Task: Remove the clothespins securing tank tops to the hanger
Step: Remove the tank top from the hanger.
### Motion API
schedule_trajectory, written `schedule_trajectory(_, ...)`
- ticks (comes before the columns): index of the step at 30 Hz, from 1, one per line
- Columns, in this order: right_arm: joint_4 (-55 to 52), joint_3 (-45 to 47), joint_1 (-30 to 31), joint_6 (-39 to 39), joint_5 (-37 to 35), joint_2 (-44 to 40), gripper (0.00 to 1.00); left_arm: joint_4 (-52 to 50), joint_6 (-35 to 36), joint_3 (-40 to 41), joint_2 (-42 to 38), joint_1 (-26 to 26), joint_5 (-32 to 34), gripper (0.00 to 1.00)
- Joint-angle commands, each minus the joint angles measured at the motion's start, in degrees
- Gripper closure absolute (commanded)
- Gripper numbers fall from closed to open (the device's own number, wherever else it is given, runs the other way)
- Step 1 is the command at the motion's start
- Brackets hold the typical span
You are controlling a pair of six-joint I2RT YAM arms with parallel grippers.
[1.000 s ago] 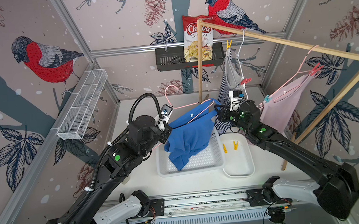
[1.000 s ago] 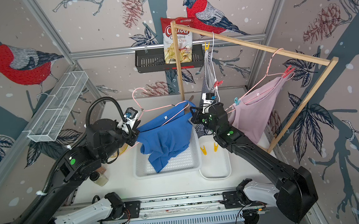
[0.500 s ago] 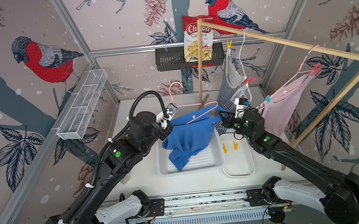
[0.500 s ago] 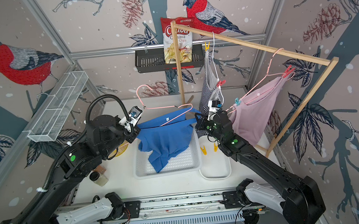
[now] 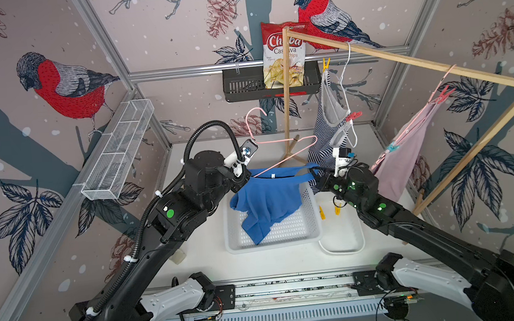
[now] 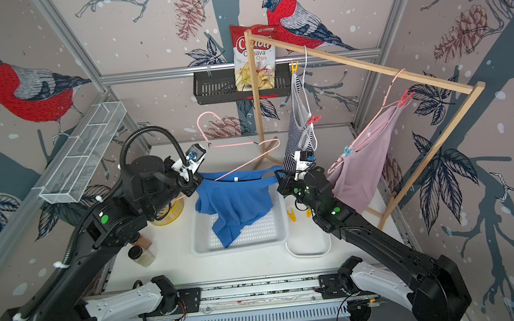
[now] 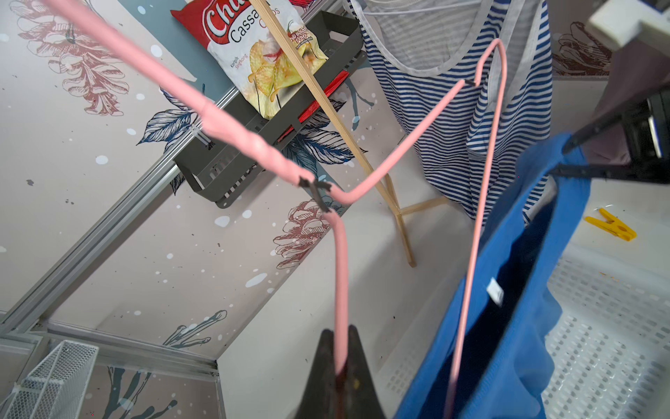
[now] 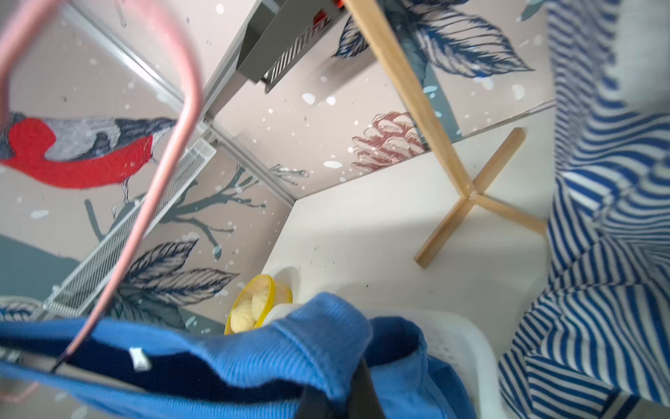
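My left gripper (image 7: 340, 332) is shut on the wire of a pink hanger (image 5: 282, 140), held above the white basket (image 5: 287, 234). A blue tank top (image 5: 268, 198) sags from it into the basket. My right gripper (image 5: 315, 173) is shut on its strap (image 8: 326, 326). The hanger's lower wire (image 7: 467, 272) still runs through the neckline. A striped tank top (image 5: 326, 129) hangs with a yellow clothespin (image 5: 326, 64) and a red one (image 5: 353, 116). A mauve tank top (image 5: 404, 154) carries a red clothespin (image 5: 443, 94) and a teal one (image 5: 391, 148).
Two yellow clothespins (image 5: 321, 212) lie in a small white tray (image 5: 342, 239) right of the basket. A wooden rack (image 5: 399, 60) spans back to right. A chips bag (image 5: 283, 57) sits in a black wall basket (image 5: 243, 86). A yellow-lidded tub (image 6: 166, 210) and jars (image 6: 141, 255) stand at left.
My right gripper has pulled the blue strap down and away, so the top now stretches between both grippers. The hanger's far shoulder has come bare above the fabric.
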State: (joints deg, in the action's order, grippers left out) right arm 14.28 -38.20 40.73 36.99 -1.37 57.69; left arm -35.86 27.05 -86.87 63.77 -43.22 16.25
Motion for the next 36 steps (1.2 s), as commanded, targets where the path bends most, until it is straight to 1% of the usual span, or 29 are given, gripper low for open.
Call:
schedule_trajectory(1,2.58,0.94,5.12,-3.63,-7.01,0.56,1.00,-2.65,-1.85,-5.57,3.72,0.13,-3.59,1.00)
schedule_trajectory(5,3.21,3.48,9.55,-2.75,-10.77,1.01,0.97,-3.32,-2.86,-8.82,6.82,0.05,-6.40,1.00)
schedule_trajectory(9,3.65,6.46,13.19,-2.54,-13.36,2.29,0.89,-4.00,-4.84,-11.62,9.65,0.06,-9.70,1.00)
schedule_trajectory(10,3.86,7.07,13.77,-2.41,-13.86,2.86,0.85,-4.12,-5.42,-11.93,10.23,0.07,-10.31,1.00)
schedule_trajectory(11,4.26,7.98,14.22,-2.16,-14.25,3.45,0.78,-4.30,-6.09,-12.09,10.94,0.06,-10.94,1.00)
schedule_trajectory(12,5.57,9.14,14.37,-1.64,-14.37,4.17,0.68,-4.04,-6.69,-11.91,11.52,0.07,-11.21,1.00)
schedule_trajectory(13,6.85,10.26,14.23,-1.26,-14.45,4.75,0.64,-3.79,-7.22,-11.59,11.93,0.04,-11.33,1.00)
schedule_trajectory(16,9.85,12.15,13.82,-1.54,-13.70,6.15,0.55,-2.56,-9.21,-9.79,12.92,0.01,-11.39,1.00)
schedule_trajectory(19,9.20,11.99,13.79,-3.92,-12.66,6.32,0.47,-2.26,-10.58,-8.25,13.79,0.05,-12.13,1.00)
schedule_trajectory(21,10.41,13.31,14.15,-7.00,-10.03,4.51,0.42,-1.89,-11.05,-6.95,14.19,0.04,-11.64,1.00)
schedule_trajectory(25,11.93,17.18,14.96,-12.74,-8.28,-1.82,0.37,-0.53,-10.62,-5.20,14.35,0.06,-10.25,1.00)
schedule_trajectory(29,10.93,17.01,15.72,-17.78,-7.88,-6.83,0.35,-1.97,-10.35,-7.46,16.36,0.00,-9.84,1.00)
schedule_trajectory(32,11.47,13.98,18.18,-21.75,-9.94,-6.12,0.34,-3.34,-10.39,-9.10,18.02,0.04,-9.40,1.00)
schedule_trajectory(36,16.36,9.73,21.63,-26.36,-13.86,-0.69,0.30,-3.78,-10.78,-9.93,19.02,0.05,-9.22,1.00)
